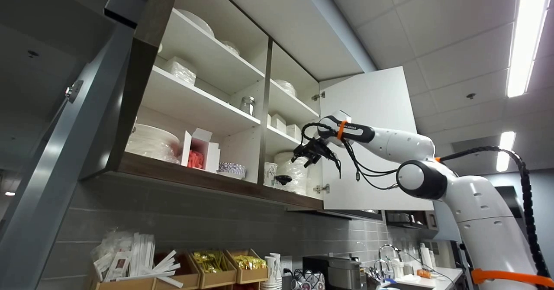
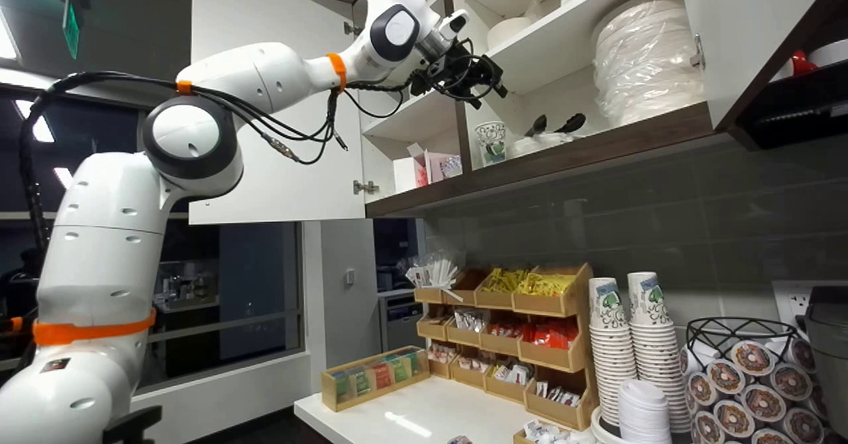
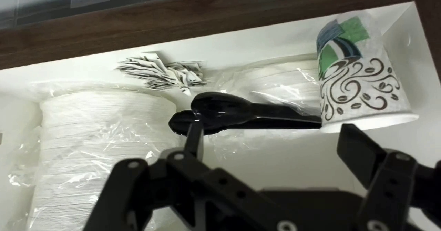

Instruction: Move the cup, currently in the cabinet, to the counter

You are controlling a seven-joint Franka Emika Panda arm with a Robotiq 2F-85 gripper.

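The cup [image 2: 491,142] is a white paper cup with brown swirls and a green and blue print. It stands upright on the bottom shelf of the cabinet [image 2: 583,148], beside the dark divider; it also shows in an exterior view [image 1: 270,175] and at the right of the wrist view [image 3: 361,76]. My gripper [image 2: 490,97] is open and empty, in front of the cabinet opening and higher than the cup. In the wrist view [image 3: 273,134] its right finger lies just below the cup's rim in the picture, apparently apart. The white counter [image 2: 437,407] lies below.
Black serving utensils [image 3: 227,110] lie beside the cup. Plastic-wrapped stacks of white dishes [image 3: 103,138] stand near them. A cabinet door [image 1: 368,164] stands open behind the arm. A condiment rack [image 2: 563,305], stacked cups [image 2: 613,371] and a pod basket [image 2: 745,391] stand on the counter.
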